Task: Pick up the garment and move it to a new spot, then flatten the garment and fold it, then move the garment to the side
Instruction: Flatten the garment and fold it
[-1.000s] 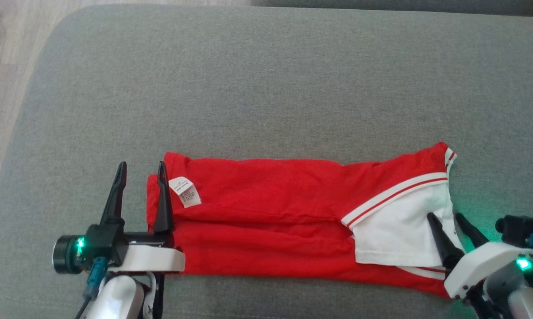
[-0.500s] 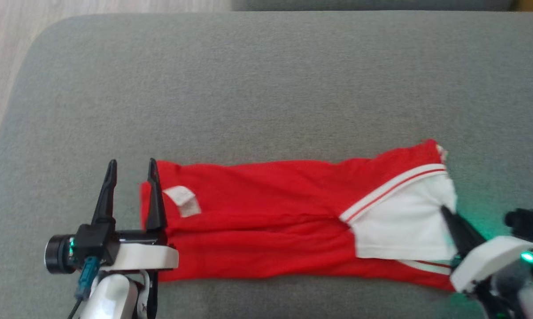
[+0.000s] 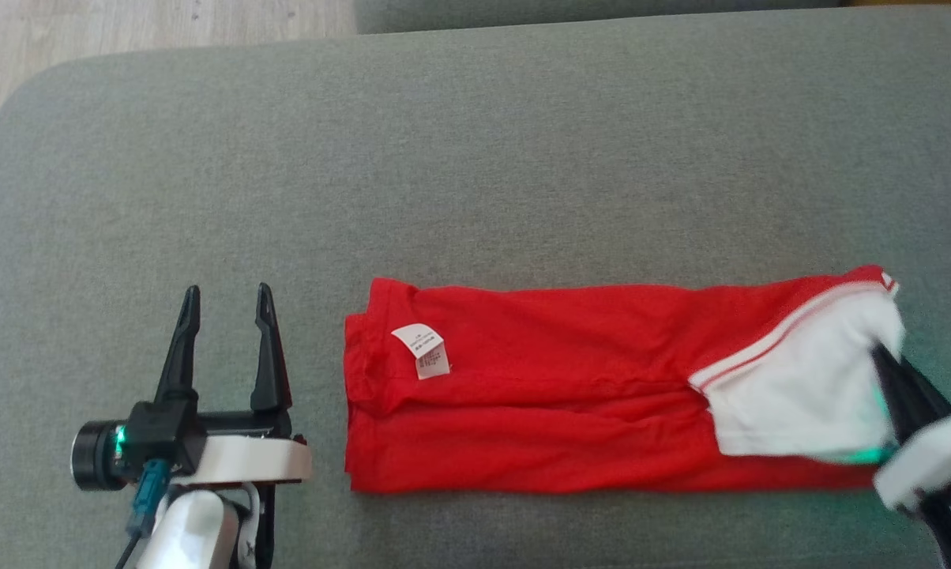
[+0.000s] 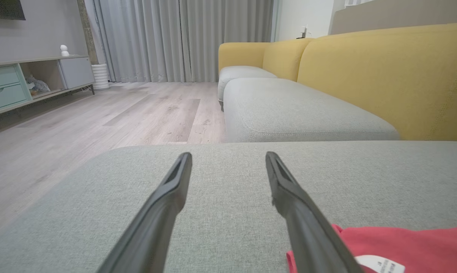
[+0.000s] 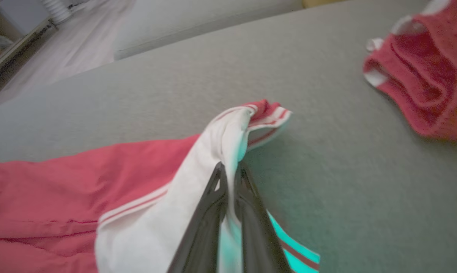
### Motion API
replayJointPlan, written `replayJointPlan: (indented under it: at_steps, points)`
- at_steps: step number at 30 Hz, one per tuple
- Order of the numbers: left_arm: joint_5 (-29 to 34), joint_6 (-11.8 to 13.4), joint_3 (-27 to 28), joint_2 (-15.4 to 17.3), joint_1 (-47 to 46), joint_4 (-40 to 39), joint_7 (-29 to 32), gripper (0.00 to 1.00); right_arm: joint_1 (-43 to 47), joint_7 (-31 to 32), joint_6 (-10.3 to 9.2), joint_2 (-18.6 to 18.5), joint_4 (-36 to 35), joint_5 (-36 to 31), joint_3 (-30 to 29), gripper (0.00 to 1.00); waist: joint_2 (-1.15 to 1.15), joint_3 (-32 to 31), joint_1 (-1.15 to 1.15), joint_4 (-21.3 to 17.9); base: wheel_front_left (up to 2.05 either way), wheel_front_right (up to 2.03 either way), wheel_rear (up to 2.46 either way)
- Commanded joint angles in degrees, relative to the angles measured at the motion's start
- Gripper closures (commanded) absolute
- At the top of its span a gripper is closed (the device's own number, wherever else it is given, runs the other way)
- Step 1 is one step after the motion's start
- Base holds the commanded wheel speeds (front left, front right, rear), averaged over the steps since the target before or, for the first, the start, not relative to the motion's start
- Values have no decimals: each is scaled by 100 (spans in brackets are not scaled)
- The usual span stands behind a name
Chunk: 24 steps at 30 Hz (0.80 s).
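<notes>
Gripping the white sleeve end (image 3: 799,395), right gripper (image 5: 230,167) had jaws clenched on the folded red garment (image 3: 562,395), lying lengthwise on the grey cushion (image 3: 475,158); probably a hold for dragging it aside. Left gripper (image 3: 224,296) sat near the hem (image 3: 357,395), jaws released.

We record a home living room: sofa (image 4: 384,76) at two o'clock, curtains (image 4: 156,38) at twelve, cabinet (image 4: 8,87) at ten.

On the left gripper (image 3: 228,289): two long dark tapering fingers (image 3: 177,363), black block (image 3: 159,423), white rounded shell (image 3: 242,462), black round camera (image 3: 92,466) lit green, cable (image 3: 148,494) with teal plug, white forearm (image 3: 191,529) below. On the right gripper (image 5: 229,167): same dark fingers, white shell, green glow.
</notes>
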Motion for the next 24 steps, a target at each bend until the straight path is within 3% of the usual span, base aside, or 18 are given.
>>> replayJointPlan:
  at_steps: [1,6,10,16,24]
  points:
    - [50,-30,230,53,-75,-177,-54,0,-276,141,-4,-177,-526,-136,198,100,0,-15,0,-23,0,0,0]
    - [65,-54,226,43,-78,-164,-54,0,-587,815,-4,187,-1544,-261,967,100,0,-51,0,-4,0,0,0]
    - [65,-83,201,5,-112,-137,-54,0,-879,1181,-4,677,-1758,-161,1836,100,0,-56,0,122,0,0,0]
    - [76,-134,124,-132,-205,-88,-54,0,-1353,1029,-4,1315,-1212,72,2948,100,0,57,0,423,0,0,0]
    - [116,-224,69,-303,-338,12,-54,0,-1868,285,-4,1426,-309,446,3846,100,0,226,0,746,0,0,0]
